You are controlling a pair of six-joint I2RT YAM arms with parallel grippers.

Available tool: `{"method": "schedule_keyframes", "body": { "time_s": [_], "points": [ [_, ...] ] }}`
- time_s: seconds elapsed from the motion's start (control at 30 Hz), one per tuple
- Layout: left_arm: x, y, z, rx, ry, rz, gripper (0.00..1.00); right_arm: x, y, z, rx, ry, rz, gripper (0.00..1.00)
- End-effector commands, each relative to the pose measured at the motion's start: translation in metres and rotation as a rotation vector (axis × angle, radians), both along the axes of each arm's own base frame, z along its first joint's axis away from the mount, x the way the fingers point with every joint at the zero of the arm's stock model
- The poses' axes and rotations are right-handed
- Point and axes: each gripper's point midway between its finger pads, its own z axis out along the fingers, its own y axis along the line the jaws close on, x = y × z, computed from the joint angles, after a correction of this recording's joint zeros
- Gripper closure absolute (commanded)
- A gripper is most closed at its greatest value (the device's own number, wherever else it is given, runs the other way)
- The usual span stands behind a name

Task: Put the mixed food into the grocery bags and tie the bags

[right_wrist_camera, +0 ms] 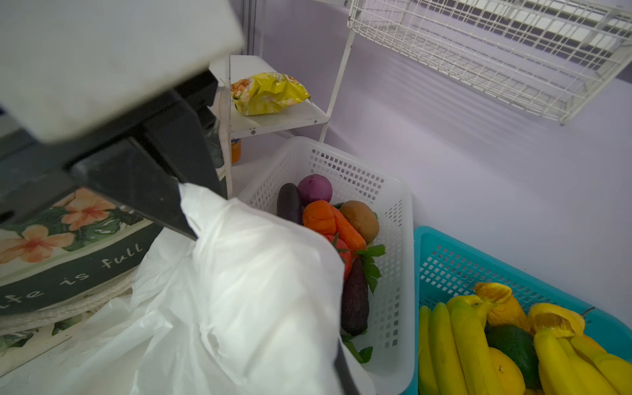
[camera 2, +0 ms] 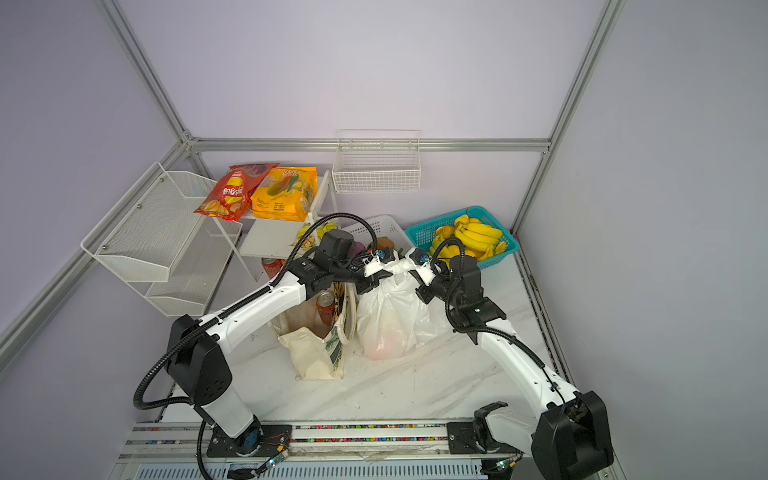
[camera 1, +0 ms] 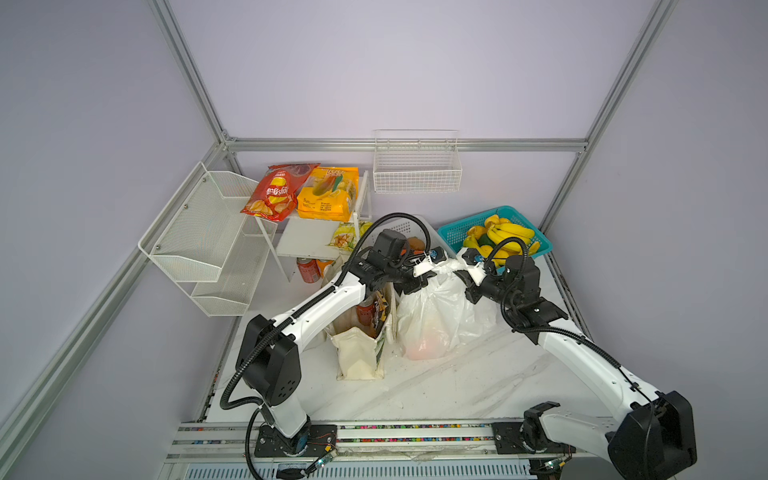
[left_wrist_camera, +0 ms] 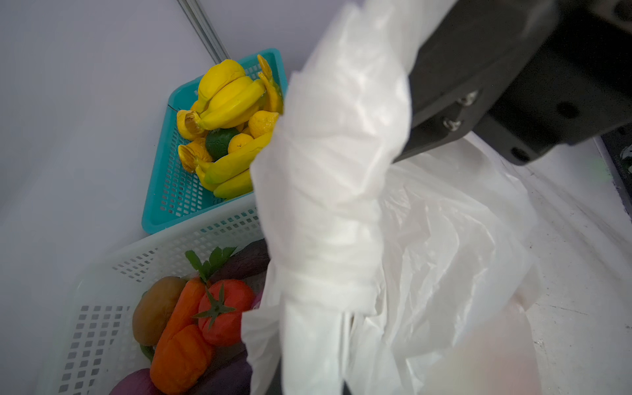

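The left end effector (camera 1: 430, 272) and right end effector (camera 1: 456, 275) each clamp the plastic carrier bag (camera 1: 432, 316), jaws buried in film. A pinkish shape shows dimly inside; at 9 o'clock, the canvas tote (camera 1: 357, 357) holds one drink can (camera 1: 365, 312)

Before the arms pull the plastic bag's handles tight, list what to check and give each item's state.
1. Grip of left gripper on plastic bag top: ok, shut.
2. Grip of right gripper on the same bunched top: ok, shut.
3. Fruit in plastic bag: pinkish shape shows through; count cannot tell.
4. Drink can and black packet inside tote: ok.
5. Knot in the plastic: cannot tell.
6. Mouth of tote closed: not ok, open.
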Motion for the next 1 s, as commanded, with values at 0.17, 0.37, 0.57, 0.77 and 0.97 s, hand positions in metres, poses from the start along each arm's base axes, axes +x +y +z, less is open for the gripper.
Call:
{"method": "schedule_keyframes", "body": {
  "time_s": [0.17, 0.37, 0.57, 0.77, 0.97],
  "points": [
    [-0.025, -0.007, 0.055, -0.232, 0.091, -0.029, 1.00, 0.008, -0.006, 0.013, 0.064, -0.050, -0.075, 1.00],
    [-0.037, -0.011, 0.055, -0.320, 0.164, -0.029, 1.00, 0.002, 0.004, 0.023, 0.218, -0.049, -0.033, 1.00],
    [-0.046, -0.015, 0.055, -0.370, 0.179, 0.020, 1.00, -0.006, 0.014, 0.029, 0.353, -0.010, 0.021, 1.00],
    [-0.054, -0.030, 0.044, -0.384, 0.204, 0.045, 1.00, -0.017, 0.021, 0.036, 0.484, 0.049, 0.081, 1.00],
    [-0.059, -0.040, 0.041, -0.427, 0.217, 0.068, 0.92, -0.031, 0.027, 0.040, 0.539, 0.086, 0.154, 1.00]
  ]
}}
